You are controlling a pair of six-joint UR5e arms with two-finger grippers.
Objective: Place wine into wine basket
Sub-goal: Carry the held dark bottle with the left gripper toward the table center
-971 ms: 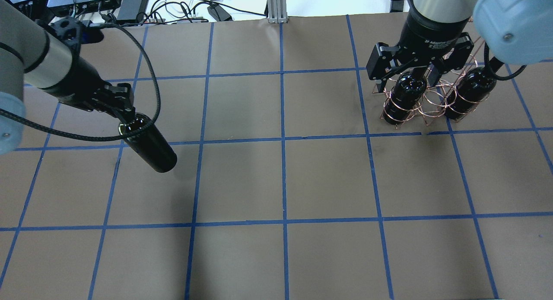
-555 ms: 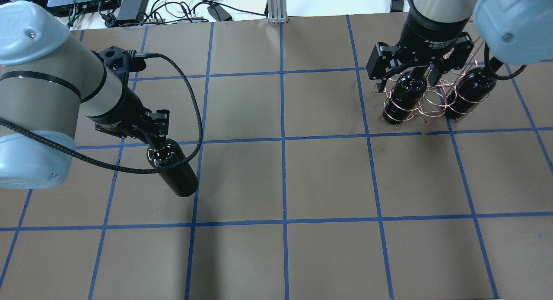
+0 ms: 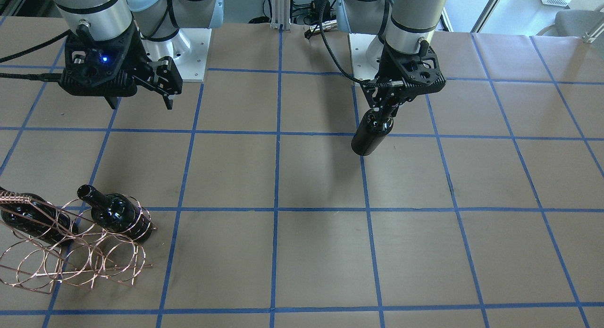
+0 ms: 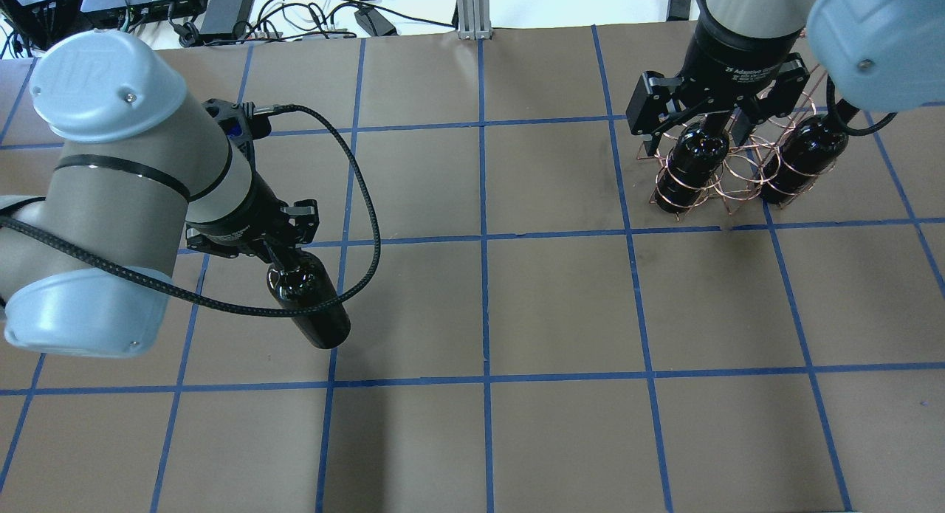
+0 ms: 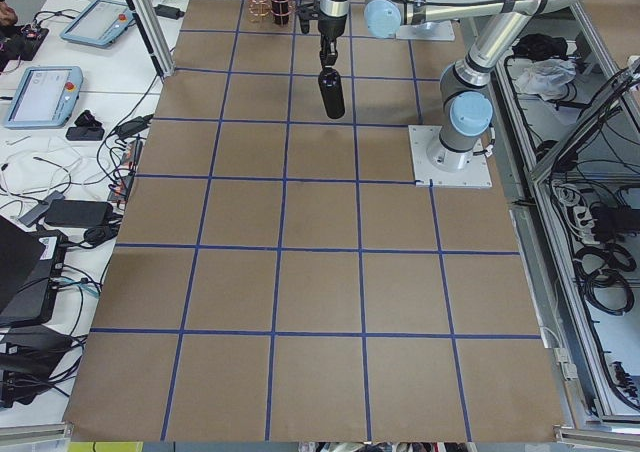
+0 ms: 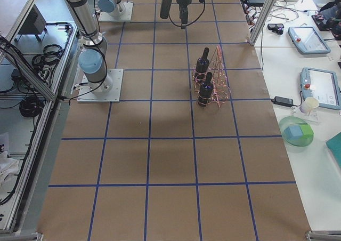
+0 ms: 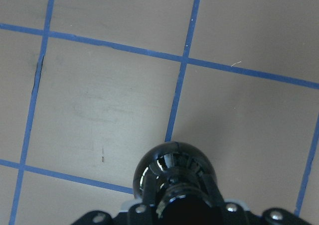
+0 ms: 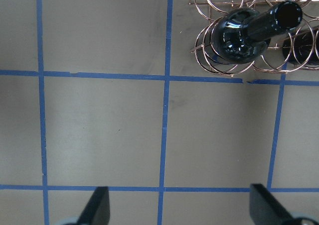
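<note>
1. Overhead exterior: over the last second the left gripper [image 4: 279, 249] has carried the wine [image 4: 311, 308] toward the middle of the table [image 4: 561, 299] and nearer the robot. The right arm hasn't budged.
2. Left gripper: clamped on the bottle's neck, and its wrist view shows the jaws either side of it. The body hangs below, tilted. It looks clear of the paper, since its shadow sits apart from it in the front-facing view.
3. Right gripper [image 3: 140, 101]: jaws wide apart, nothing in them. It hangs high, back from the wine basket [image 4: 727, 192] on the robot's side.
4. Wine basket: on the robot's right, toward the table's far side, well apart from the carried wine. The first seated bottle [image 4: 685, 166] and second seated bottle [image 4: 801, 157] are already in its loops. Other loops look free.
5. My read: pick done, transport under way, insertion not started.
6. Next, a guess: keep crossing right, or hand over to the empty right gripper.
7. Risks: the neck-only hold lets the bottle swing, and the thin wire rack could shift on contact.
</note>
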